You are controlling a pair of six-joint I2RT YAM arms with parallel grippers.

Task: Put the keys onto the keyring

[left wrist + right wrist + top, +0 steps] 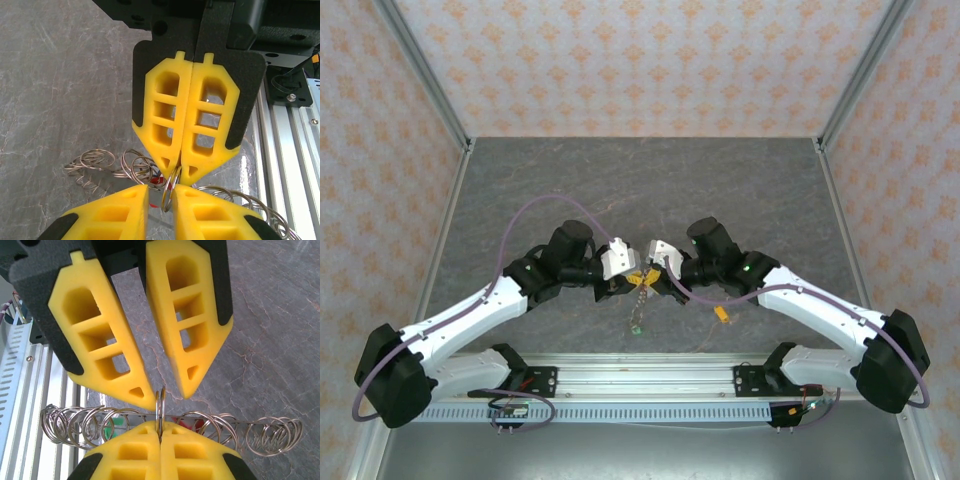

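Top external: both arms are bending inward, grippers meeting tip to tip over the table (620,180). The right gripper (160,425) is pinching the keyring (159,405) tight. The left gripper (167,396) is straddling it, fingers slightly parted.

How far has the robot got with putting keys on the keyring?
Grabbing looks done: the right gripper is shut on one loop of the keyring. In hand: the left gripper sits open around that loop. Still to do: threading keys. A yellow piece, maybe a key, lies apart; coloured bits behind the coils may be on.
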